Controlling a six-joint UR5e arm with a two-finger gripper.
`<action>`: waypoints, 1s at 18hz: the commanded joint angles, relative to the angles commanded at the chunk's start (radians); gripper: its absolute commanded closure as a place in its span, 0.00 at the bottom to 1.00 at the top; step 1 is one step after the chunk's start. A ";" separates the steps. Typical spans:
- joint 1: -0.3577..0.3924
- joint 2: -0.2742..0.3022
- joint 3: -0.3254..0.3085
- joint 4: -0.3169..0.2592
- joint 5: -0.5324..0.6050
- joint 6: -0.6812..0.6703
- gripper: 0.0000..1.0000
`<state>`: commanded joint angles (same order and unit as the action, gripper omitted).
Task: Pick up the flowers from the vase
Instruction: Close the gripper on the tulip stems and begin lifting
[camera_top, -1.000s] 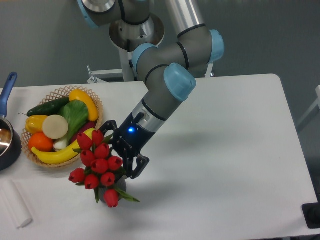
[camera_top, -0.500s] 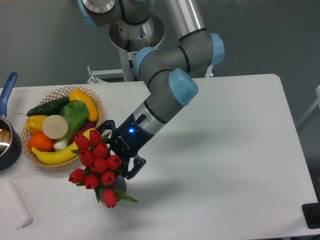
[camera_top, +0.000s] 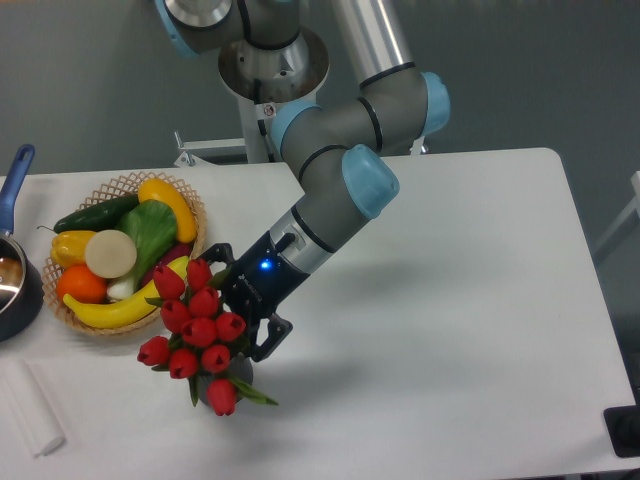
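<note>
since a second ago the arm has drawn its elbow a little down and right, and the tool (camera_top: 243, 310) sits a touch lower beside the bunch; the flowers (camera_top: 198, 330) have barely shifted and the basket and pot have not moved. the tool reaches in from the upper right, its dark fingers (camera_top: 275, 335) spread either side of the bunch's right edge, with a blue light showing on the wrist. whether the fingers have actually closed on the stems i cannot tell, as the red buds hide the contact. the flowers stand in the vase (camera_top: 232, 377), which is mostly covered by buds and leaves and rests on the white table (camera_top: 450, 300) near its front edge. just to the upper left is the wicker basket (camera_top: 120, 185) of fruit and vegetables, and the pot (camera_top: 15, 285) with a blue handle sits at the left edge.
</note>
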<state>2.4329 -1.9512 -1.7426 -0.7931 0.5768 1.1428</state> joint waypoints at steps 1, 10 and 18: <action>0.002 -0.002 0.000 0.000 -0.002 0.002 0.01; 0.008 -0.003 -0.002 0.008 -0.003 0.002 0.40; 0.014 0.006 -0.006 0.006 -0.005 -0.002 0.45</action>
<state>2.4467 -1.9451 -1.7487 -0.7869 0.5722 1.1413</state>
